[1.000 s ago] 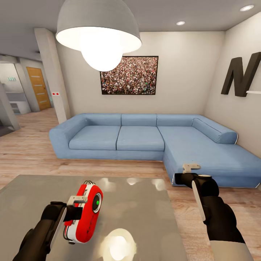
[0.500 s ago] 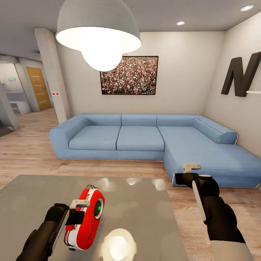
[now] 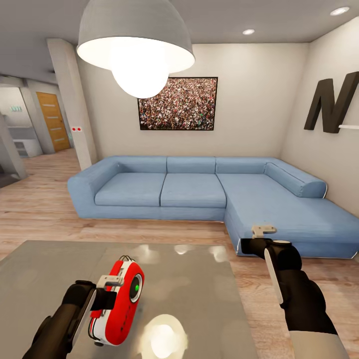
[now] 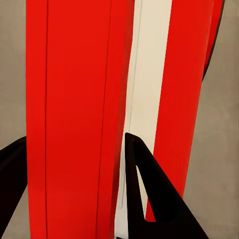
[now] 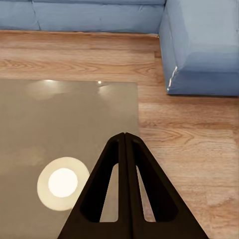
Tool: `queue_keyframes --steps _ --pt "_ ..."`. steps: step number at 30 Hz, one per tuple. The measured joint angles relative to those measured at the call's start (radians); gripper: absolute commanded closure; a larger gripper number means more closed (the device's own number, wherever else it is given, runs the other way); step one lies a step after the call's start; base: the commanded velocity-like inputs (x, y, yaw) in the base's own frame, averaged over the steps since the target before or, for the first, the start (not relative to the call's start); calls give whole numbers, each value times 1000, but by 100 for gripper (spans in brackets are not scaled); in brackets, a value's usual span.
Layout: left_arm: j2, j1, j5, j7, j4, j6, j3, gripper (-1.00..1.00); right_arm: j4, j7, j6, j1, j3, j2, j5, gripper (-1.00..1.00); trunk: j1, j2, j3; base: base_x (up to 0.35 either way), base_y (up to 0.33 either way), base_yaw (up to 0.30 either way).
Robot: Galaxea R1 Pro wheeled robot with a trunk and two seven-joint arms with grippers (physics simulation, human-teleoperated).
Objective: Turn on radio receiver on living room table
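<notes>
The red radio receiver (image 3: 119,304) with white sides stands tilted at the near left of the glossy grey table (image 3: 199,284), its green-centred dial facing right. My left gripper (image 3: 110,298) is shut on it from the left. In the left wrist view the dark fingers (image 4: 149,189) flank the radio receiver's (image 4: 74,89) red and white body. Whether its base touches the table I cannot tell. My right gripper (image 3: 243,246) hangs shut and empty past the table's right edge. In the right wrist view the right gripper (image 5: 124,137) has its fingers pressed together.
A blue L-shaped sofa (image 3: 189,189) runs behind the table and along the right wall. A white dome pendant lamp (image 3: 134,45) hangs overhead. A dark letter N (image 3: 334,102) is on the right wall. Light wood floor (image 5: 189,134) lies between table and sofa.
My left gripper has carried the radio receiver slightly down and to the right, closer to the table top. The right arm has stayed still.
</notes>
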Motion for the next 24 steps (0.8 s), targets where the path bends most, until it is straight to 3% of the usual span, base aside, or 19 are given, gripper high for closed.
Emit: queue_keyframes --steps 24 --pt "0 0 1 -1 34 0 -1 100 13 0 0 0 0 1 0 100 0 0 0 0 0 0"
